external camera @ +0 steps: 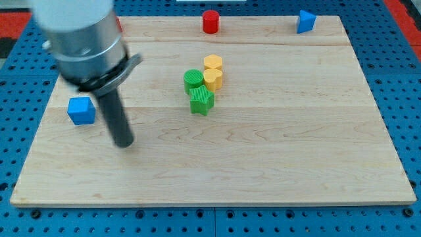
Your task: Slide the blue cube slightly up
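Note:
The blue cube (81, 110) sits near the left edge of the wooden board (276, 164). My tip (123, 143) rests on the board just right of the cube and a little below it, apart from it by a small gap. The dark rod rises up and left to the grey arm body, which hides the board's top left corner.
A green cylinder (193, 80) and a green star-shaped block (202, 101) cluster with two yellow blocks (213, 72) at the middle. A red cylinder (210, 22) stands at the top edge. A blue wedge-like block (305, 21) sits at the top right.

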### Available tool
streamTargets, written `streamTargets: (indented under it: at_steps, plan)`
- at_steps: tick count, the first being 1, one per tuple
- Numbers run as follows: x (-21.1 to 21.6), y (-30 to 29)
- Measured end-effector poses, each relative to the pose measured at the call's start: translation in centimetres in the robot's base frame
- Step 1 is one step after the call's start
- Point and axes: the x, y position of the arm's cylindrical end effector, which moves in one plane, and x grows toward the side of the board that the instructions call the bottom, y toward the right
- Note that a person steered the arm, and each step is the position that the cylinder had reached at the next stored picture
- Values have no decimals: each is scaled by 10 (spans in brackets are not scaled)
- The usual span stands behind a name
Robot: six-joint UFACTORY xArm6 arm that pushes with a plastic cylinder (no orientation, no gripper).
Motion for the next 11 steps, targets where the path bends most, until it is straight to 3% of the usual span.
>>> streamTargets:
  at_steps: [2, 4, 6, 9, 11]
  plan:
    - [-43, -76]
    - [-85, -76]
    - [-87, -29]
    - [-104, -50]
    - [-105, -30]
